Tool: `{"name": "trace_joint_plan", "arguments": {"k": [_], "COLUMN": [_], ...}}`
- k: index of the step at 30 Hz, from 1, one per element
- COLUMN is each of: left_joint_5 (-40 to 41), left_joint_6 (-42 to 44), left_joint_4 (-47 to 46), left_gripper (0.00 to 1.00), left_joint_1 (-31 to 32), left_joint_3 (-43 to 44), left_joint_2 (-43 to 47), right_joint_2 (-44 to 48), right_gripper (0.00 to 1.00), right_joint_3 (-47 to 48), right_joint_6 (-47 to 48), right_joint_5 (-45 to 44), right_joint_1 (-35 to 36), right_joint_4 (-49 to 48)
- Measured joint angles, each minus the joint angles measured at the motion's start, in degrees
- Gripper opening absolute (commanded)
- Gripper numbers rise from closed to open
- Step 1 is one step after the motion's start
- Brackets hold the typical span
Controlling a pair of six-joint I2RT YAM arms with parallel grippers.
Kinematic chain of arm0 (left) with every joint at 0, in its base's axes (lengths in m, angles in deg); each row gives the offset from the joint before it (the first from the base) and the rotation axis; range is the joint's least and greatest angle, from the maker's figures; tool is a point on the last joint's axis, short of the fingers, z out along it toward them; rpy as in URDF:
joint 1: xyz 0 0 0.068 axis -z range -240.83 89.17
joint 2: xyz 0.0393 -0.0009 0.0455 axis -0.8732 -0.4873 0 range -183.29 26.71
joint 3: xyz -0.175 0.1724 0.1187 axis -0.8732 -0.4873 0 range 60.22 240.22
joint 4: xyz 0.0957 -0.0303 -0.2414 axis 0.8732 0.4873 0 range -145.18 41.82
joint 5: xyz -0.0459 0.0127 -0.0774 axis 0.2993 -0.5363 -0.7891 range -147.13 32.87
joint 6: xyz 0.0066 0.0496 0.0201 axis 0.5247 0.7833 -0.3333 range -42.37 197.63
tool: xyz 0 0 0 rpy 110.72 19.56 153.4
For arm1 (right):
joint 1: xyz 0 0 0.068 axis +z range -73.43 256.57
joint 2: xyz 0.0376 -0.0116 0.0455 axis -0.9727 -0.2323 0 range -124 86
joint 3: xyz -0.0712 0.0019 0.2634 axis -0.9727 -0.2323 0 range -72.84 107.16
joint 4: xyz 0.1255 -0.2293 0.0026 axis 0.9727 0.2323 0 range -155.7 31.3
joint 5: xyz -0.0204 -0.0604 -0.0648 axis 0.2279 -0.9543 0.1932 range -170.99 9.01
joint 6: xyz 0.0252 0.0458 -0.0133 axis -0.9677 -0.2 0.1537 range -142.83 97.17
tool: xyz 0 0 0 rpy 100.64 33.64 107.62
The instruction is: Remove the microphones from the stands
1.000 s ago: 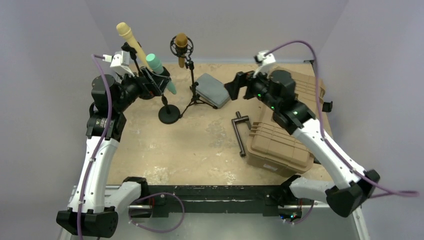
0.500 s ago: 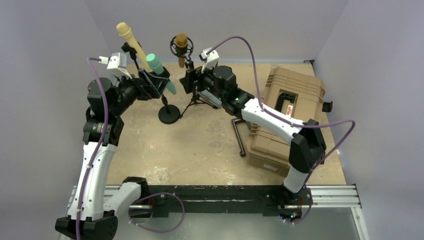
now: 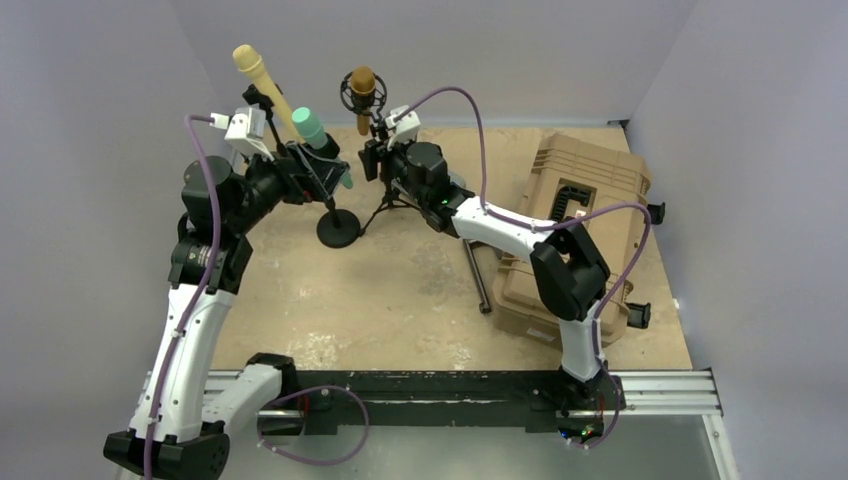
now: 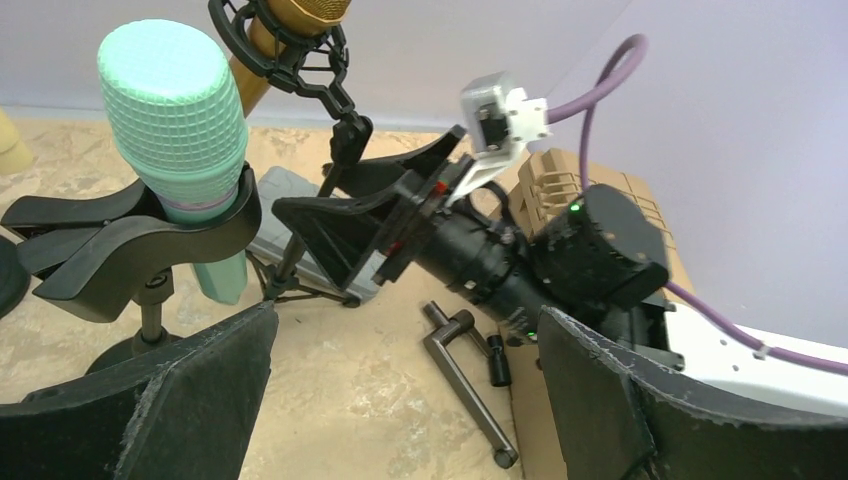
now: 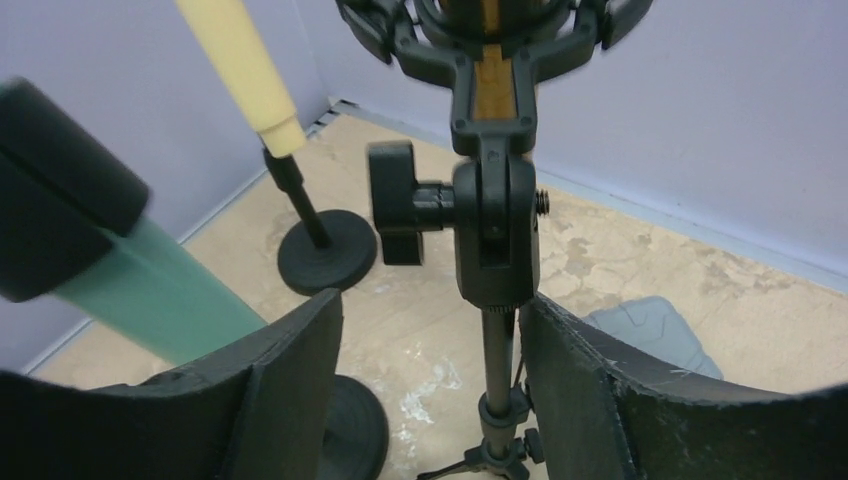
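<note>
Three microphones stand at the back. A gold microphone [image 3: 362, 85] sits in a black shock mount [image 5: 480, 40] on a tripod stand [image 3: 383, 185]. My right gripper [image 5: 430, 340] is open around that stand's pole [image 5: 496, 370], just below the mount's joint. Its right finger touches the pole and the left finger stands apart. A mint-green microphone [image 4: 175, 110] rests in a black clip [image 4: 130, 240] on a round-base stand. My left gripper [image 4: 400, 400] is wide open just beside and below that clip, holding nothing. A cream microphone [image 3: 256, 75] stands behind it.
A tan hard case [image 3: 585, 200] lies at the right, under my right arm. A dark metal bar handle [image 3: 478, 270] lies on the table beside it. A grey pouch [image 5: 650, 330] sits behind the tripod. Black round bases [image 3: 338, 228] stand close to the tripod's legs.
My right arm swung left from above the tan case to the tripod stand, and its jaws narrowed around the pole. The left arm barely shifted and stayed open.
</note>
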Motion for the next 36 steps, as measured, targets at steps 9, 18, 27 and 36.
{"name": "trace_joint_plan", "arguments": {"k": [9, 18, 27, 36], "left_joint_5": [1.2, 1.7, 1.8, 1.7], "left_joint_6": [0.4, 0.8, 0.9, 0.8], "left_joint_4": [0.4, 1.0, 1.6, 1.6], "left_gripper": [0.98, 0.98, 0.97, 0.97], "left_joint_1": [2.0, 3.1, 3.3, 3.1], "left_joint_3": [0.2, 0.3, 0.3, 0.3], "left_joint_2": [0.3, 0.5, 0.5, 0.5], "right_joint_2": [-7.6, -8.5, -7.2, 4.9], "right_gripper": [0.45, 0.16, 0.00, 0.00], "right_joint_3": [0.0, -0.2, -5.9, -20.3], "right_joint_6": [2.3, 5.2, 9.6, 9.0], "right_joint_5": [-3.2, -6.0, -5.2, -0.8], "right_joint_1": [-0.2, -0.2, -0.3, -0.6], "right_joint_4": [-5.9, -13.4, -21.7, -20.3]}}
